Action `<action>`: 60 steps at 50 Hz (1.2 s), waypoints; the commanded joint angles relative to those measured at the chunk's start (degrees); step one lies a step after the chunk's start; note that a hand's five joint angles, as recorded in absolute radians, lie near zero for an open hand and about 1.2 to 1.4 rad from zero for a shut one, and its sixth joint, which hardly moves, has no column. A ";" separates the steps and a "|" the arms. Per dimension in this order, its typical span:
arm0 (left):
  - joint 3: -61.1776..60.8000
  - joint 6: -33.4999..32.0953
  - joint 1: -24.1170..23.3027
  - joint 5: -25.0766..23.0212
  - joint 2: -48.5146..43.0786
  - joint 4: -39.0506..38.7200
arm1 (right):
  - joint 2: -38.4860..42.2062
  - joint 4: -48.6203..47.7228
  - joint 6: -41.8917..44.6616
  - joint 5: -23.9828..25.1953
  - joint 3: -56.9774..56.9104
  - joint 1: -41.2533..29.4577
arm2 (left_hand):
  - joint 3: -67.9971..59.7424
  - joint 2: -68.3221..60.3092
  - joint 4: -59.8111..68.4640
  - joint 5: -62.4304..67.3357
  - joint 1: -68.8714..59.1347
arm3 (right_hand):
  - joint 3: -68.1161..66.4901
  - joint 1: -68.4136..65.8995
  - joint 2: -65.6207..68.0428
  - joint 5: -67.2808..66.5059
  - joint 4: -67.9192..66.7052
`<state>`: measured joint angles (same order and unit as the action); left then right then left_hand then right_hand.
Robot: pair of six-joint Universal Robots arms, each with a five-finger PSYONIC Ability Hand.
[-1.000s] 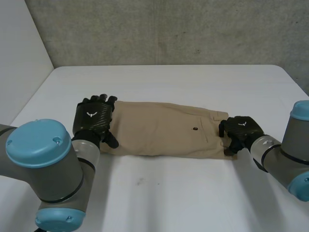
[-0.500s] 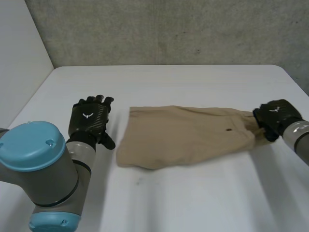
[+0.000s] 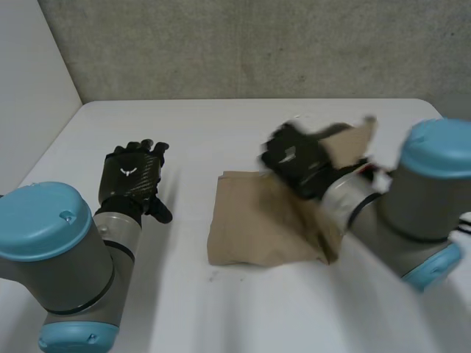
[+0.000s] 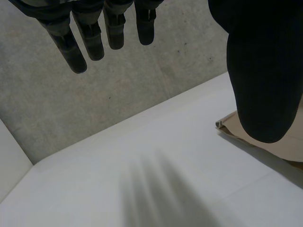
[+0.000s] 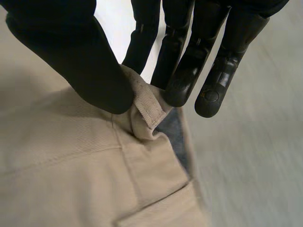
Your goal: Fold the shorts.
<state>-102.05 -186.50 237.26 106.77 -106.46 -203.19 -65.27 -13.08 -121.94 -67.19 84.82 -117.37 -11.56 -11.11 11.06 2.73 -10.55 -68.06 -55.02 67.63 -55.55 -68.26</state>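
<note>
1. Left hand (image 3: 132,180): palm down, fingers straight and spread, holding nothing. It sits beside the shorts (image 3: 250,228), apart from them.
2. Right hand (image 3: 294,160): raised over the shorts, thumb and fingers (image 5: 182,80) pinching a waistband fold.
3. Shorts: tan, on the white table (image 3: 221,125), one end lifted.
4. Obscured: the right arm (image 3: 412,198) covers the shorts' right part, and the lifted end is blurred.

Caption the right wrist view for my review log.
Right hand pinches an edge of the tan shorts between thumb and fingers.
</note>
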 commanded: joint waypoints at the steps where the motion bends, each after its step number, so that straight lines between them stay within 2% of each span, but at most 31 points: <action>1: -0.08 0.00 0.31 0.02 0.20 -0.01 | 10.85 2.87 7.77 8.04 -2.99 -10.15 | 1.56 1.11 -1.06 -2.73 0.55 | -11.94 -24.98 12.37 -14.45 -11.74; 5: -0.08 0.00 0.57 0.02 0.20 0.08 | 13.59 6.91 7.60 8.04 -5.19 -10.77 | 1.56 1.11 -1.06 -2.73 0.55 | -9.34 -22.37 9.76 -11.85 -9.14; 8: -0.08 0.00 0.57 0.02 0.20 -0.01 | 13.24 8.16 6.72 8.21 -5.63 -10.86 | 1.56 1.11 -1.06 -2.73 0.55 | 24.23 11.20 -23.81 21.72 24.43; 9: -0.08 0.00 0.57 0.02 0.20 -0.01 | 12.89 7.90 4.89 7.78 -5.90 -10.51 | 1.56 1.11 -1.06 -2.73 0.55 | 39.82 26.78 -39.39 37.31 40.02; 12: 0.01 0.00 0.57 -0.07 0.11 -0.01 | 10.96 6.84 -1.43 5.85 -6.07 -9.89 | 1.56 1.11 -1.06 -2.73 0.55 | 49.37 36.34 -48.95 46.86 49.57; 14: 0.09 0.00 0.57 -0.07 0.11 -0.18 | 6.75 5.96 -11.96 2.25 -5.38 -8.84 | 1.56 1.11 -1.06 -2.73 0.55 | 57.77 44.73 -57.34 55.26 57.97; 16: 0.36 0.00 0.57 -0.07 0.11 -0.18 | 3.85 5.52 -19.70 -0.04 -4.50 -8.14 | 1.56 1.11 -1.06 -2.73 0.55 | 58.06 45.02 -57.63 55.55 58.26; 17: 0.53 0.00 0.57 -0.16 0.11 -0.18 | 1.31 5.35 -26.79 -1.44 -3.10 -7.79 | 1.56 1.11 -1.06 -2.73 0.55 | 58.06 45.02 -57.63 55.55 58.26; 21: 1.76 -0.18 0.57 -0.60 0.20 -0.36 | -3.79 5.00 -41.22 -2.59 0.24 -5.51 | 1.56 1.11 -1.06 -2.73 0.55 | 58.06 45.02 -57.63 55.55 58.26; 25: 5.97 -0.18 -0.22 -1.39 0.11 -0.27 | -8.28 4.99 -50.56 -3.56 1.31 1.24 | 1.18 0.73 -0.68 -2.35 0.17 | 58.06 45.02 -57.63 55.55 58.26; 28: 8.87 -0.18 -1.62 -3.05 -0.50 -0.10 | -9.61 5.78 -53.92 -4.00 0.44 5.21 | 0.84 0.39 -0.34 -2.02 -0.17 | 58.06 45.02 -57.63 55.55 58.26; 33: 16.86 0.18 -6.98 -10.08 -5.23 0.52 | -8.38 8.33 -54.19 -7.34 -0.97 7.25 | -0.17 -0.62 0.67 -1.01 -1.17 | 58.06 45.02 -57.63 55.55 58.26; 36: 20.39 0.18 -8.48 -10.62 -7.88 2.01 | -6.11 8.86 -54.10 -8.39 -1.50 7.60 | -0.17 -0.62 0.67 -1.00 -1.18 | 58.06 45.02 -57.63 55.55 58.26; 43: 31.81 0.26 -10.59 -8.43 -19.21 15.62 | 3.46 10.09 -53.06 -7.43 -4.13 7.25 | -0.17 -0.62 0.67 -1.00 -1.18 | 58.06 45.02 -57.63 55.55 58.26; 48: 37.18 0.44 -10.33 -2.37 -27.21 24.50 | 9.89 10.53 -48.40 -5.06 -5.72 6.98 | 0.17 -0.28 0.33 -1.34 -0.84 | 58.06 45.02 -57.63 55.55 58.26; 54: 36.83 0.35 -10.15 0.28 -30.12 25.48 | 13.76 10.45 -40.67 -4.09 -6.78 7.42 | 0.34 -0.11 0.16 -1.51 -0.67 | 58.06 45.02 -57.63 55.55 58.26; 60: 35.87 0.00 -10.24 0.37 -29.69 26.09 | 15.96 10.71 -38.11 -4.79 -7.74 7.42 | 0.17 -0.28 0.33 -1.34 -0.84 | 58.06 45.02 -57.63 55.55 58.26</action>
<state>-64.80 -186.26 227.05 106.91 -136.77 -177.03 -51.11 -2.53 -163.10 -71.37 77.86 -110.13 -11.56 -11.11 11.06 2.73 -10.56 -12.51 -12.12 13.01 -4.03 -13.88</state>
